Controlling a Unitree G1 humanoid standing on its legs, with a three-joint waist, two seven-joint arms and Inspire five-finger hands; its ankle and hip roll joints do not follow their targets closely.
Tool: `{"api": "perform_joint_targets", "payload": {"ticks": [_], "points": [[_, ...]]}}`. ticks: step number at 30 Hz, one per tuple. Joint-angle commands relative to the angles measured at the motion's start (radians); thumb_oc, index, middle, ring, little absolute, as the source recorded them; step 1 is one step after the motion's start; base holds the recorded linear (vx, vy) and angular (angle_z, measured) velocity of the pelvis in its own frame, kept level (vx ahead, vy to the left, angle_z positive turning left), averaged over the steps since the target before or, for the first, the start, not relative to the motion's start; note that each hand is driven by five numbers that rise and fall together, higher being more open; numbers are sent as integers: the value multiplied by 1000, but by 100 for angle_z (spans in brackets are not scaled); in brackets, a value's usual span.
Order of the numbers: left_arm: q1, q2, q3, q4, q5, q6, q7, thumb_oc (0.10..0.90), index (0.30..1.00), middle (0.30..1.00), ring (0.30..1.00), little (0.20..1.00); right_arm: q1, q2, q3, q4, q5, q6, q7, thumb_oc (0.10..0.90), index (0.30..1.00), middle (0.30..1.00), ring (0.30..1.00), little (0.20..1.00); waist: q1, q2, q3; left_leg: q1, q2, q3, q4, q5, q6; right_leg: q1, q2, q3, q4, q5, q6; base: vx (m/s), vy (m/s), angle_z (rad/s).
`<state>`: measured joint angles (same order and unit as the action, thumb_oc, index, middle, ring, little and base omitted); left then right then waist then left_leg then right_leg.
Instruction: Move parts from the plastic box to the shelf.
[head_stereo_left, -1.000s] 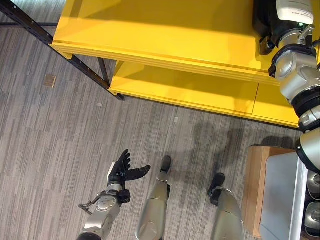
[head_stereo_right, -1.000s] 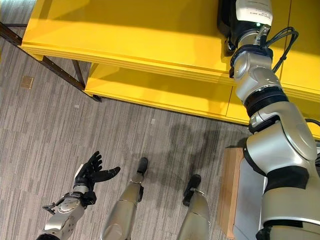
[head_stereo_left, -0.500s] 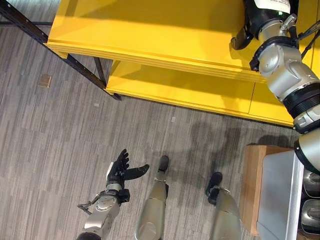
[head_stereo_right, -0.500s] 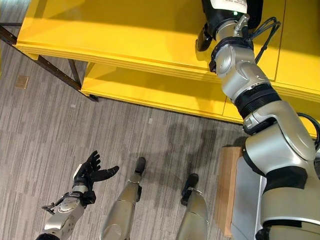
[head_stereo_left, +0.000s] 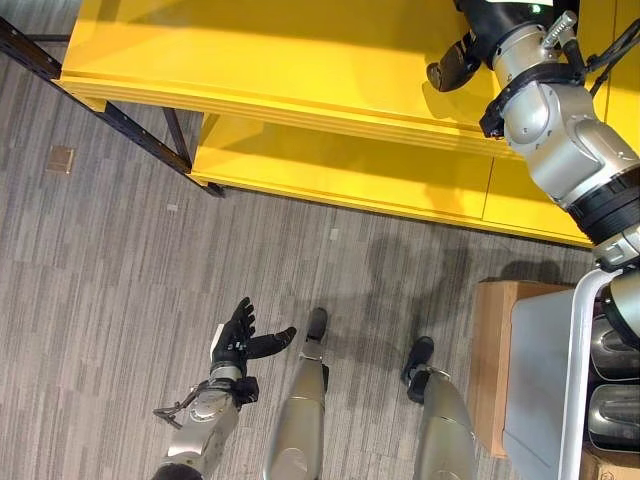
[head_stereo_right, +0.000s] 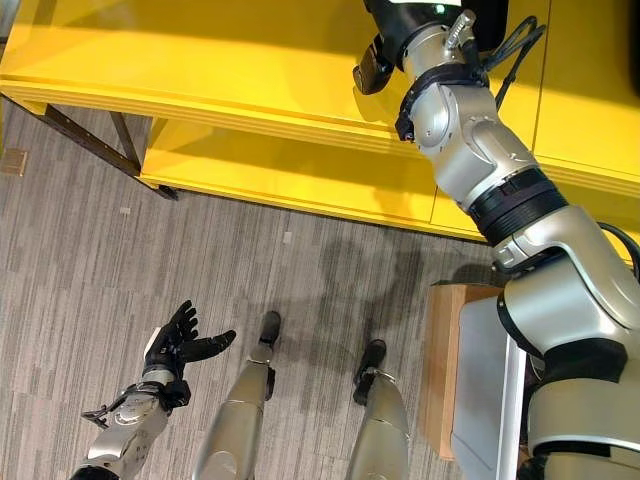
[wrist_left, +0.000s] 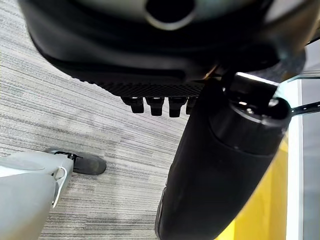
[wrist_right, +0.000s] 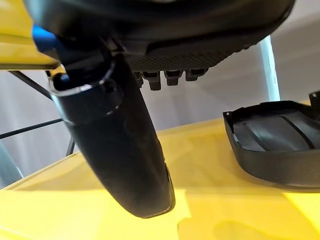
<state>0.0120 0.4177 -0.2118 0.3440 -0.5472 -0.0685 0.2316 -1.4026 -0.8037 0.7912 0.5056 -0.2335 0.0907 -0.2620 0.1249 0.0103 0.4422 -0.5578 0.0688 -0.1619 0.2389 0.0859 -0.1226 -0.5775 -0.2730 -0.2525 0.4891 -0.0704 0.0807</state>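
My right hand (head_stereo_left: 452, 66) reaches over the top board of the yellow shelf (head_stereo_left: 280, 60), open and empty, its thumb (wrist_right: 120, 150) and fingers straight. In the right wrist view a dark plastic part (wrist_right: 272, 145) lies on that board beside the hand, not touching it. At the lower right stands the grey plastic box (head_stereo_left: 540, 390) with a white rim, and rounded dark parts (head_stereo_left: 614, 350) sit inside it. My left hand (head_stereo_left: 240, 338) hangs low over the carpet, open with nothing in it.
The shelf has a lower yellow board (head_stereo_left: 350, 170) and a black metal frame leg (head_stereo_left: 125, 122) slanting to the floor at the left. A wooden crate (head_stereo_left: 490, 360) carries the grey box. A small brown plate (head_stereo_left: 60, 158) lies in the carpet.
My right hand has slid left along the shelf's top board. The whole view has also shifted a little. The left hand has kept its pose.
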Motion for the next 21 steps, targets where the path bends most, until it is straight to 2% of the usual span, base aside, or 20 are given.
{"api": "perform_joint_targets", "payload": {"ticks": [1, 4, 6, 8, 11, 13, 15, 17, 19, 21], "points": [[16, 56, 52, -50, -1, -32, 35, 900, 1000, 1000, 1000, 1000, -51, -73, -96, -146, -48, -48, -78, 900, 1000, 1000, 1000, 1000, 4, -23, -14, 28, 37, 91, 130, -152, 35, 66, 4, -9, -27, -12, 21, 0, 0, 0], [24, 39, 66, -57, 13, -22, 43, 900, 1000, 1000, 1000, 1000, 99, -119, -217, -333, -65, -76, -89, 900, 1000, 1000, 1000, 1000, -15, -29, -19, 36, 38, 92, 131, -158, 38, 77, 6, -10, -31, -11, 24, 13, 3, -4], [40, 26, 67, -57, 34, -8, 39, 900, 1000, 1000, 1000, 1000, 297, -129, -350, -455, -69, -104, -86, 900, 1000, 1000, 1000, 1000, -27, -36, -31, 53, 38, 93, 133, -166, 41, 99, 8, -10, -47, -5, 28, 21, 9, -7], [57, 25, 69, -64, 45, -3, 30, 900, 1000, 1000, 1000, 1000, 416, -141, -428, -519, -59, -124, -75, 900, 1000, 1000, 1000, 1000, -34, -44, -43, 79, 38, 97, 124, -170, 43, 128, 12, -8, -73, 7, 33, 22, 14, -8], [69, 19, 72, -62, 55, 1, 19, 900, 1000, 1000, 1000, 1000, 548, -117, -499, -574, -24, -150, -59, 900, 1000, 1000, 1000, 1000, -47, -49, -59, 115, 38, 105, 110, -172, 46, 168, 14, -2, -112, 23, 41, 24, 32, -25], [82, 18, 78, -60, 66, 6, 9, 900, 1000, 1000, 1000, 1000, 653, -77, -552, -602, 16, -165, -41, 900, 1000, 1000, 1000, 1000, -54, -57, -74, 157, 39, 113, 96, -173, 49, 214, 15, -1, -146, 39, 48, 41, 35, -14], [86, 15, 80, -58, 68, 7, 7, 900, 1000, 1000, 1000, 1000, 686, -61, -567, -604, 32, -169, -36, 900, 1000, 1000, 1000, 1000, -58, -59, -81, 175, 39, 116, 85, -173, 49, 231, 14, 0, -160, 43, 51, 45, 23, -5], [98, -1, 89, -45, 86, 17, -10, 900, 1000, 1000, 1000, 1000, 834, 6, -644, -640, 62, -185, -22, 900, 1000, 1000, 1000, 1000, -72, -68, -119, 245, 40, 124, 36, -167, 50, 308, 10, -3, -231, 62, 63, 85, 31, -5], [105, -9, 92, -40, 91, 23, -15, 900, 1000, 1000, 1000, 1000, 897, 41, -671, -662, 91, -198, -9, 900, 1000, 1000, 1000, 1000, -79, -72, -139, 279, 43, 129, 6, -161, 51, 343, 8, -9, -267, 75, 69, 85, 19, -1], [121, -23, 109, -42, 106, 32, -24, 900, 1000, 1000, 1000, 1000, 994, 113, -716, -689, 162, -215, 19, 900, 1000, 1000, 1000, 1000, -91, -78, -187, 343, 38, 138, -64, -140, 54, 406, 6, -17, -336, 99, 81, 123, 57, -8]]}}
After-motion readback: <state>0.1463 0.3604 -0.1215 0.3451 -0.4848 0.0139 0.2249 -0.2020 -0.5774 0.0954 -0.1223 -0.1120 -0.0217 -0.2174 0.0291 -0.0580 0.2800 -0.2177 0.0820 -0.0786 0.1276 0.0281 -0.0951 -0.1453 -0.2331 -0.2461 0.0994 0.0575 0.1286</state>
